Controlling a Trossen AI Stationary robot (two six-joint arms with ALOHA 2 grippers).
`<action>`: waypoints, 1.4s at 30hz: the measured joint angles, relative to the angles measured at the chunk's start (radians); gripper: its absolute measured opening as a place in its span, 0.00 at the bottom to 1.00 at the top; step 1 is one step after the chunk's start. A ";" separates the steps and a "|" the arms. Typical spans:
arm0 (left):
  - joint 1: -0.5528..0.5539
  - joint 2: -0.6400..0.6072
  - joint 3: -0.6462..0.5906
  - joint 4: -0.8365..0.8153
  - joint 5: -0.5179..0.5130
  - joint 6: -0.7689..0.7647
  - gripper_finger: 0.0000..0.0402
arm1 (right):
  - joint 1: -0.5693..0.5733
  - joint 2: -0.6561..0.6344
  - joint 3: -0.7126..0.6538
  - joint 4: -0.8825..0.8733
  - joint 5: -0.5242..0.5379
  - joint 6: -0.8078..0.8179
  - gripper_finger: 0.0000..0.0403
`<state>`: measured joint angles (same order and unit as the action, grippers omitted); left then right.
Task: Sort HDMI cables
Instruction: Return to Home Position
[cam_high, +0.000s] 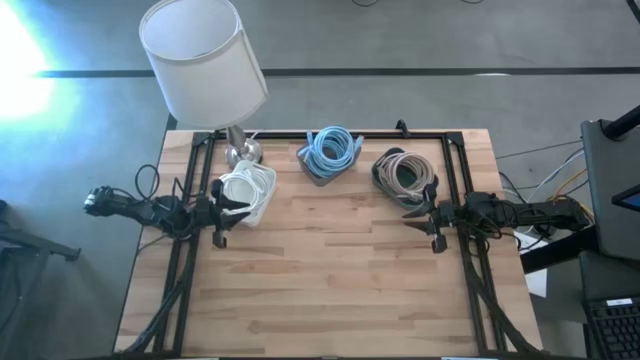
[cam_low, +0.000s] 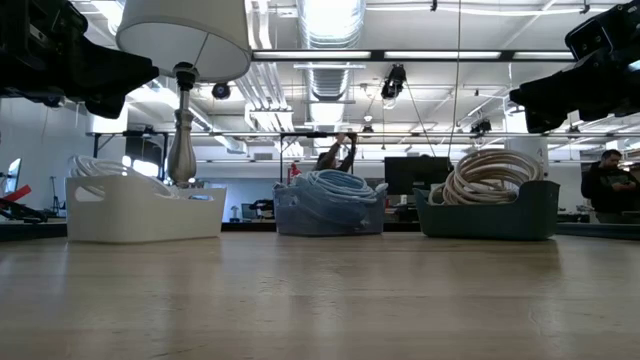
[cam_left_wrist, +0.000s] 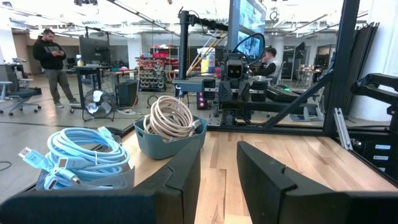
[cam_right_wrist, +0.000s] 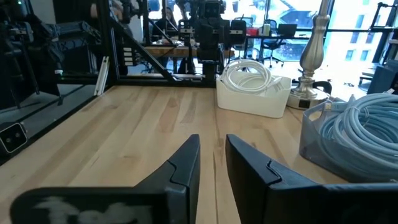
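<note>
The HDMI cables lie as coils in three bins along the table's far side. White coils (cam_high: 247, 190) fill a white bin (cam_low: 145, 210), light blue coils (cam_high: 331, 147) a blue-grey bin (cam_low: 330, 215), and tan coils (cam_high: 405, 172) a dark teal bin (cam_low: 490, 212). My left gripper (cam_high: 240, 208) hovers level above the table at the white bin's near side, open by a narrow gap (cam_left_wrist: 219, 146). My right gripper (cam_high: 412, 212) hovers just near of the teal bin, pointing left, also open by a narrow gap (cam_right_wrist: 212, 138). Neither holds anything.
A table lamp with a white shade (cam_high: 205, 60) stands on its metal base (cam_high: 240, 152) at the far left, behind the white bin. A black frame (cam_high: 320, 133) runs along the far edge and the sides. Bare wood (cam_high: 320, 280) spans the near half. People stand in the room beyond.
</note>
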<state>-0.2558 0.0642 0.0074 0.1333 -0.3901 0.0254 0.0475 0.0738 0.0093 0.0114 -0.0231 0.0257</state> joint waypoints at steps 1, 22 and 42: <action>0.000 0.000 0.000 0.000 0.000 0.000 0.27 | 0.000 0.000 0.000 0.000 0.000 0.000 0.19; 0.000 0.000 0.000 0.000 0.000 0.000 0.27 | 0.000 0.000 0.000 0.000 0.000 0.000 0.19; 0.000 0.000 0.000 0.000 0.000 0.000 0.27 | 0.000 0.000 0.000 0.000 0.000 0.000 0.22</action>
<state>-0.2554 0.0643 0.0074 0.1333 -0.3901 0.0250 0.0475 0.0738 0.0093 0.0114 -0.0231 0.0257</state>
